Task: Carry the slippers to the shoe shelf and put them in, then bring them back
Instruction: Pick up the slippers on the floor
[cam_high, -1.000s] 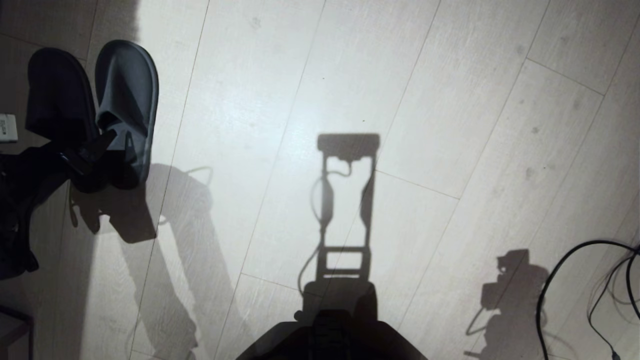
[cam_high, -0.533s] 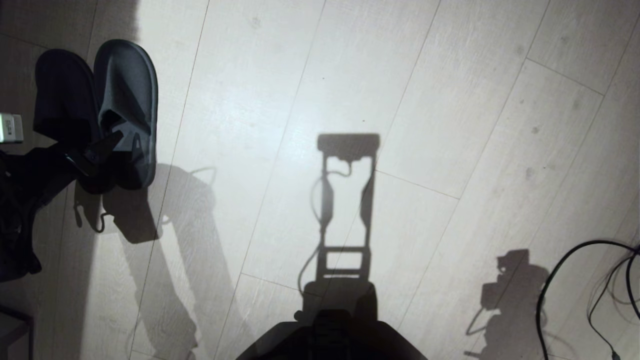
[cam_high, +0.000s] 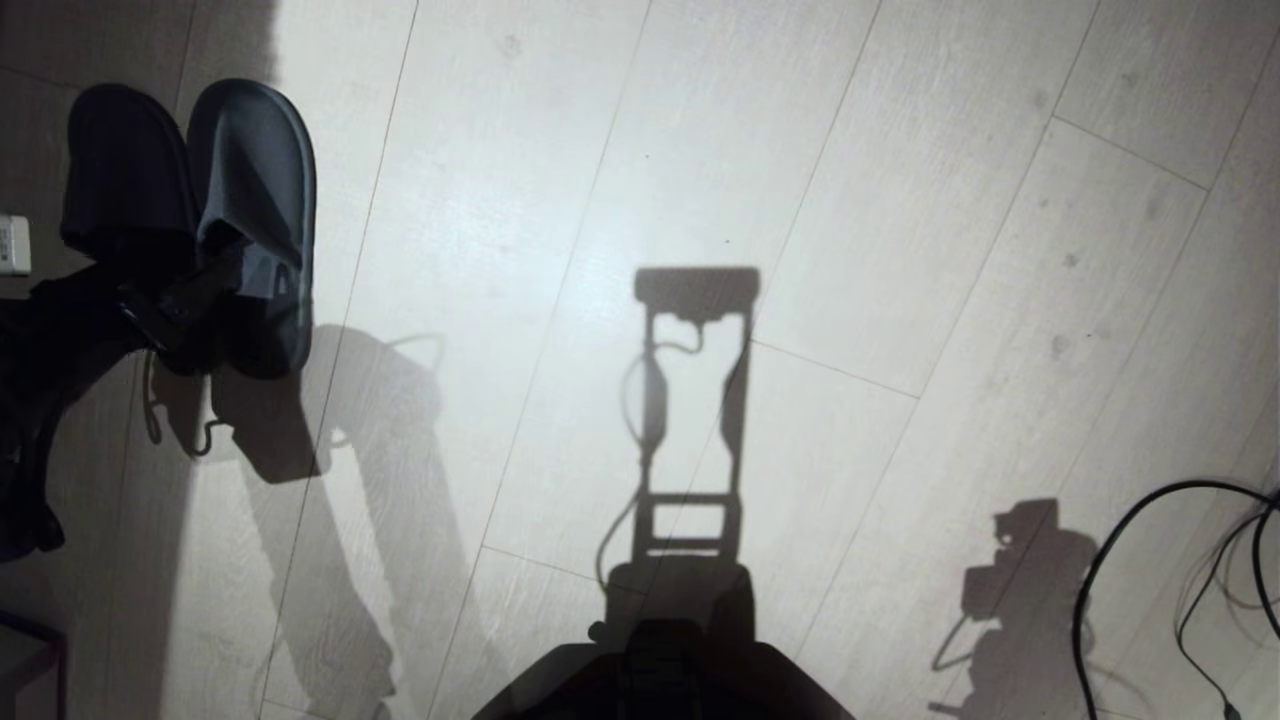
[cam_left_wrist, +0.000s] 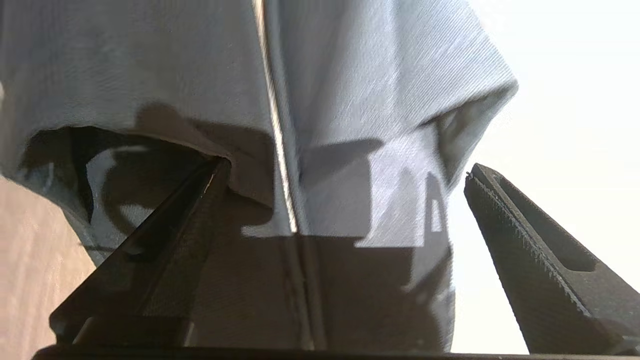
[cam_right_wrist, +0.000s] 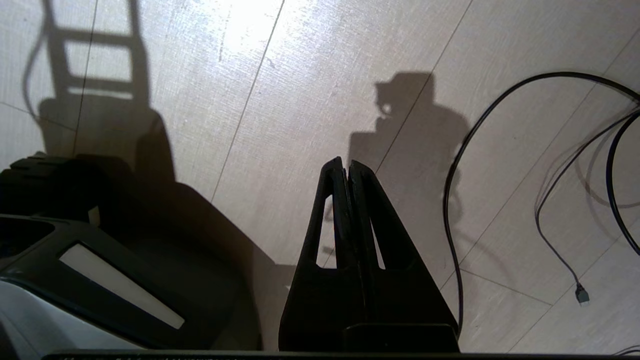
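My right gripper (cam_right_wrist: 346, 167) hangs parked over the pale wood-plank floor (cam_high: 700, 150) with its jaws pressed together on nothing, out of the way because this job needs one arm only; thin black cables (cam_right_wrist: 460, 200) trail on the planks just beside it.

Farther out on my left side, my left gripper (cam_left_wrist: 345, 170) sits low at the heel ends of the pair of dark blue-grey soft fabric slippers (cam_high: 200, 200), which lie flat on the floor side by side, edges touching, toes pointing away from me. I judge they lie paired like this so that one grip can take both at once. My left jaws are spread wide: one finger (cam_left_wrist: 165, 225) reaches into the mouth of one slipper, the other (cam_left_wrist: 525, 240) stands clear outside the far edge of its mate. They straddle the fabric but pinch nothing. No shoe shelf shows in any view.
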